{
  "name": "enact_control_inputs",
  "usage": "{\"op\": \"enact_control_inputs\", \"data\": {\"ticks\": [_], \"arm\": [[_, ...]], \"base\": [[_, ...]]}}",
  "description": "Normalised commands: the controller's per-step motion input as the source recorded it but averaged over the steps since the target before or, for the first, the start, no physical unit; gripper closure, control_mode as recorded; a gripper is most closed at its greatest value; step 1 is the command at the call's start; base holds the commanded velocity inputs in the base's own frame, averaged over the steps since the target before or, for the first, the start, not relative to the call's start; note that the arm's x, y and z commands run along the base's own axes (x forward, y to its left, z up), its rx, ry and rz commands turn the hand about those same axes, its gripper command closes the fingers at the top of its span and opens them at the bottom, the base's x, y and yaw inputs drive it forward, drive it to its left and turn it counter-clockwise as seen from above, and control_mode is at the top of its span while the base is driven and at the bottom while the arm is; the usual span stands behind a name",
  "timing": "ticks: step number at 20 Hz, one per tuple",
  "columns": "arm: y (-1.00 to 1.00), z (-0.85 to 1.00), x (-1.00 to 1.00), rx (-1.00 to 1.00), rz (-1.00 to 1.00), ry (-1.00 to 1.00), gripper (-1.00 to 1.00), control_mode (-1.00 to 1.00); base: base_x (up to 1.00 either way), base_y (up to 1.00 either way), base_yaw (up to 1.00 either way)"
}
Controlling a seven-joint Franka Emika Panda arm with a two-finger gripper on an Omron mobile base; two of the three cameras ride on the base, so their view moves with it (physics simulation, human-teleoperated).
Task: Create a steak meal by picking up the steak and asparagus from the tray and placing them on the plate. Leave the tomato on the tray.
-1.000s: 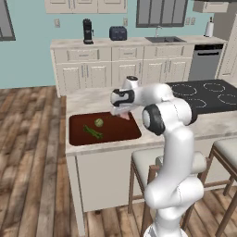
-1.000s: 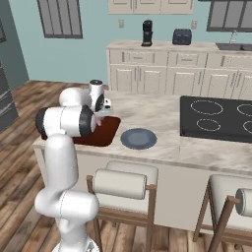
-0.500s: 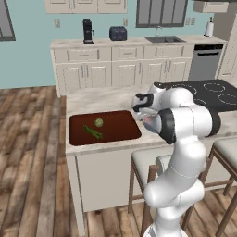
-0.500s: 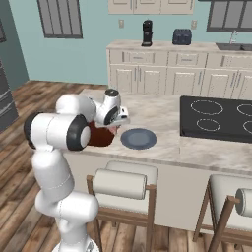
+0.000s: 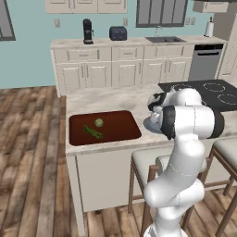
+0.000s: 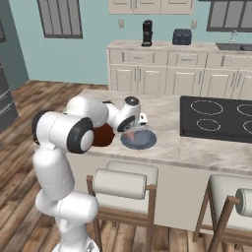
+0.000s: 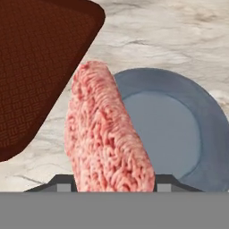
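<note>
My gripper [image 6: 132, 132]: I hang over the near edge of the plate, and my jaws pinch the steak between them.
Steak [image 7: 105, 134]: the hand view has it running straight out from my jaws, a pink grainy slab seen edge-on, above the plate's near rim and the counter beside it.
Plate [image 7: 179, 129]: grey-blue, directly below and ahead of me on the marble counter [image 7: 170, 36], bare.
Tray [image 5: 125, 121]: beside me on the plate's left side; the hand view catches one rounded corner.
Left base view alone: the asparagus [image 5: 92, 132] and the tomato [image 5: 98, 122] lie close together on the tray, well apart from my jaws.
Right base view: my arm hides most of the tray.
</note>
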Motion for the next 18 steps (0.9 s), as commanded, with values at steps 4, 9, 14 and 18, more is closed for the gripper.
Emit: {"op": "enact_control_inputs", "data": {"ticks": [4, 9, 14, 18], "arm": [[-0.49, 0.0, 0.18, 0.0, 0.0, 0.0, 1.0, -1.0], [-0.07, -0.03, 0.19, 0.0, 0.0, 0.0, 1.0, -1.0], [-0.04, -0.22, 0.2, 0.0, 0.0, 0.0, 1.0, -1.0], [-0.09, -0.31, 0.16, 0.0, 0.0, 0.0, 1.0, -1.0]], "base": [[0.0, 0.0, 0.0], [0.0, 0.0, 0.0], [0.0, 0.0, 0.0], [0.0, 0.0, 0.0]]}}
